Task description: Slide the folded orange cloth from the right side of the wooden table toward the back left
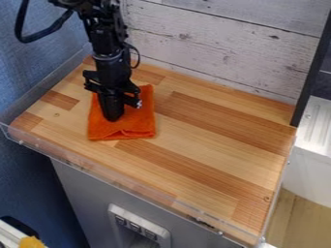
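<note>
I have the arm coming in from the upper left of my camera view, with the black hand (pixel 113 115) hanging low, pointing down over an orange cloth (pixel 138 122). From this angle I can't tell whether the hand is wide or narrow, or whether it has any of the cloth in its grip; its tip overlaps the cloth in my view, but I can't make out contact. The cloth lies on the left part of the wooden bench (pixel 217 147), roughly rectangular, with its near edge folded and a little rumpled. Behind the bench I see a whitewashed plank wall (pixel 226 48), and on the left a blue textured wall (pixel 26 82). A clear strip (pixel 121 180) runs along the bench's near edge, above a grey front (pixel 81 193) bearing a pale panel (pixel 159 232). Over on my right a black upright (pixel 315 72) stands at the bench's far corner, beside a white ribbed surface (pixel 318 118).
</note>
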Tool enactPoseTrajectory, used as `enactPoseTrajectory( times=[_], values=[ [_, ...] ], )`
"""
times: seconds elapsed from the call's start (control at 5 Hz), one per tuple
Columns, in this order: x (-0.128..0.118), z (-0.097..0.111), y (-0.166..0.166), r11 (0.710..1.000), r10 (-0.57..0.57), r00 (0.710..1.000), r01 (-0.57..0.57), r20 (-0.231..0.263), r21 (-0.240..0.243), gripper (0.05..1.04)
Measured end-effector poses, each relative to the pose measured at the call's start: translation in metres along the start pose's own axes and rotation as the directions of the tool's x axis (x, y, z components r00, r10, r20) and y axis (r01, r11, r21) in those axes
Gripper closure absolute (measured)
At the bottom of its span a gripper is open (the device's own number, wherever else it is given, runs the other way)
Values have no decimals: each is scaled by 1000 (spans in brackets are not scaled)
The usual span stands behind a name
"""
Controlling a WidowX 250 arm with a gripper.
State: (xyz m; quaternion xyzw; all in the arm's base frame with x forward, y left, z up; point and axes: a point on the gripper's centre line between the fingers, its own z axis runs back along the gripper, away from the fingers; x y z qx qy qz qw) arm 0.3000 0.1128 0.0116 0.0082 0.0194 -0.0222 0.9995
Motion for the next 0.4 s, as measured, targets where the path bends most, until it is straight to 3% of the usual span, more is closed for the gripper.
enactPoseTrajectory(
  times=[0.4],
  values=[
    [-5,1,4,999,-8,1000,7,-14,-34,1025]
  ],
)
